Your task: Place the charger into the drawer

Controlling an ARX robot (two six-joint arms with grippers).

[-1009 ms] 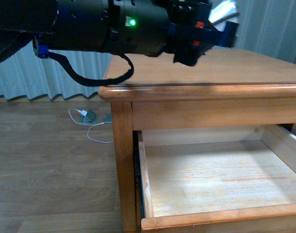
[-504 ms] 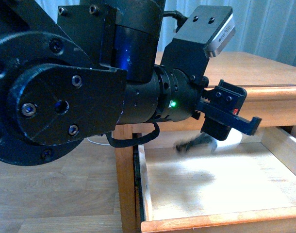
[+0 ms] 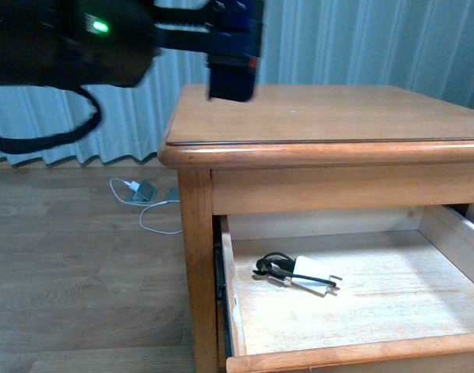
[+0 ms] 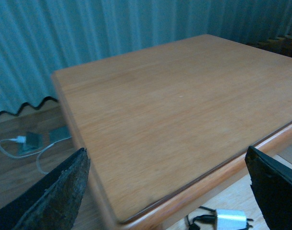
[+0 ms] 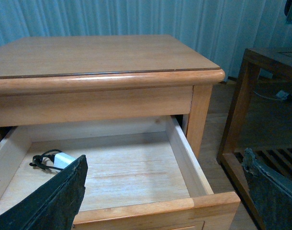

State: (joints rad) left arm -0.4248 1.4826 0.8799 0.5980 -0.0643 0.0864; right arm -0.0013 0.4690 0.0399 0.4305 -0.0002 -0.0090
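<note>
The charger [image 3: 311, 274] lay flat in the open drawer [image 3: 392, 303], lower centre of frame, long axis left to right, cable end leftward, well below and right of my left jaws, spread and empty at upper left; my right jaws were spread too.

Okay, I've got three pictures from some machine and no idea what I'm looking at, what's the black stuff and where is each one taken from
It is a robot with two arms, each ending in a gripping tool. The front picture comes from a camera on its body: the black blur above the wooden cabinet is its left arm. The other two come from wrist cameras. The dark shapes at their edges are the fingers of the left tool and the right tool, both open, holding nothing. A small white charger with a black cable lies in the open drawer.
</note>
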